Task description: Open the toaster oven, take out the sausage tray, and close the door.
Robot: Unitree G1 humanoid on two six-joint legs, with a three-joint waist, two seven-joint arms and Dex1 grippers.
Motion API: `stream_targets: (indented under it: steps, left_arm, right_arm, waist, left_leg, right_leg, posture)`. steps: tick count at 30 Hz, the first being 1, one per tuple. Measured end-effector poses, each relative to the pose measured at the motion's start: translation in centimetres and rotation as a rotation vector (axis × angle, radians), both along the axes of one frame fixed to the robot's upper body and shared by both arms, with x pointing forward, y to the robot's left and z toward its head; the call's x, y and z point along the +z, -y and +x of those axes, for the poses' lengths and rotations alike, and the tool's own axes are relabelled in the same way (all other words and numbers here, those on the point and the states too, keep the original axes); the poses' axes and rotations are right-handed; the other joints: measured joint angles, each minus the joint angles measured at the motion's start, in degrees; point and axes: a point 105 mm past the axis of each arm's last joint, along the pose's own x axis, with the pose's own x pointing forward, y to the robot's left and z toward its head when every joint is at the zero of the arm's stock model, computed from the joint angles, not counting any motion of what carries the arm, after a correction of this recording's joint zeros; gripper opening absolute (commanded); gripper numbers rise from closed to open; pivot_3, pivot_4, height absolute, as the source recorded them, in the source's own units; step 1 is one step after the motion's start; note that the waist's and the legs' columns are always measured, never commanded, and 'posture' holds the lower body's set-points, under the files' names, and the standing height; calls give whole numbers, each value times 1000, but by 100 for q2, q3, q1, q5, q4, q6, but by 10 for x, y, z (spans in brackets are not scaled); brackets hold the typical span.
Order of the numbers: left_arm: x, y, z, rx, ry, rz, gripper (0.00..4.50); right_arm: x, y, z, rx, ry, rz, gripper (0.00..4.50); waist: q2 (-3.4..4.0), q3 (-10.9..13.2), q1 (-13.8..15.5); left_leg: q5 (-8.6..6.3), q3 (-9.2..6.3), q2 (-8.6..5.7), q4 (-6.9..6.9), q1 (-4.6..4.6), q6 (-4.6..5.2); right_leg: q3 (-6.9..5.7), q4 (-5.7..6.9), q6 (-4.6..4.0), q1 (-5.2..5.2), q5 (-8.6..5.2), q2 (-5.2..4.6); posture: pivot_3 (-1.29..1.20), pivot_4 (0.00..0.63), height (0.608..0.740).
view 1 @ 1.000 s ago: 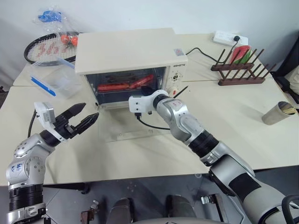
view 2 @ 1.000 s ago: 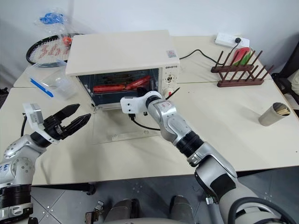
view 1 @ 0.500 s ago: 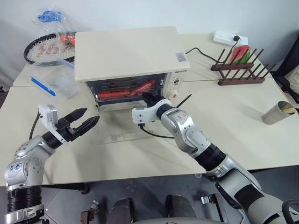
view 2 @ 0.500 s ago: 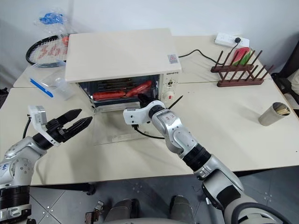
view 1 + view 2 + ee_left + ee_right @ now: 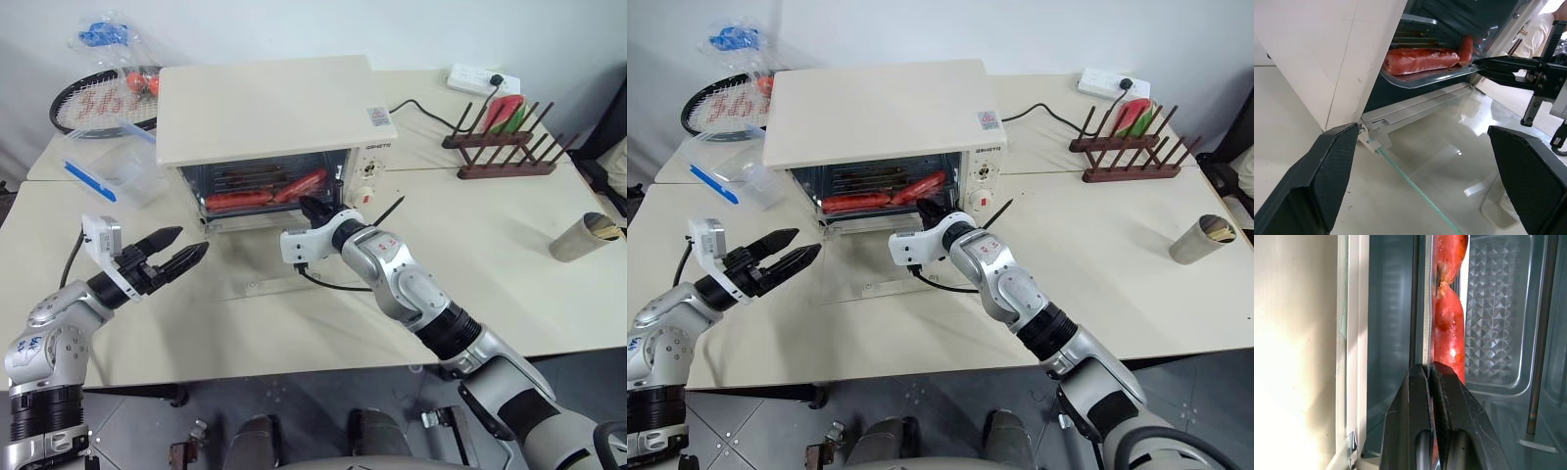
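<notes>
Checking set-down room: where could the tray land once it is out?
Bare table lies between the toaster oven, wooden rack and cup. Crowded: the lowered door in front, plastic box and racket beyond the left gripper.

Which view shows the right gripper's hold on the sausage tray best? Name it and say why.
The right wrist view: the right gripper is shut on the sausage tray rim, seen edge-on. The left wrist view shows the fingers at the tray's front lip from the side. In the eye views the wrist hides the contact.
</notes>
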Motion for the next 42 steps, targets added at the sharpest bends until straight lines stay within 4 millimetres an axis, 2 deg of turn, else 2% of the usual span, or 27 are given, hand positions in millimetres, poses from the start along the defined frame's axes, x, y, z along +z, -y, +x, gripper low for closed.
stream_targets:
  steps: [4, 14, 27, 42]
  left_arm:
    - [4, 3, 4, 1, 10, 2, 4482]
    - [-5, 3, 7, 12, -23, -15, 4482]
    - [-6, 3, 7, 11, -24, -19, 4482]
    - [-7, 2, 6, 11, -30, -22, 4482]
  right_arm:
    - [1, 1, 0, 7, -8, -2, 0]
    - [2, 3, 1, 10, -5, -13, 0]
    - [1, 3, -1, 13, -10, -9, 0]
    - [-2, 5, -26, 51, -53, 2, 0]
  waist:
    - [0, 0, 2]
    - [0, 0, 2]
    - [0, 0, 2]
    - [0, 0, 1]
  left_leg:
    - [0, 0, -1, 0, -1, 0]
    - [0, 0, -1, -1, -2, 0]
    - [0, -1, -1, -1, -2, 0]
    - [0, 0, -1, -1, -1, 0]
  right_leg:
    - [0, -1, 0, 0, 0, 0]
    - [-1, -1, 0, -1, 0, 0]
    - [-1, -1, 0, -1, 0, 0]
    - [-1, -1, 0, -1, 0, 0]
  posture:
    - [0, 150, 740]
    - [0, 150, 740]
    - [0, 150, 740]
    - [0, 150, 740]
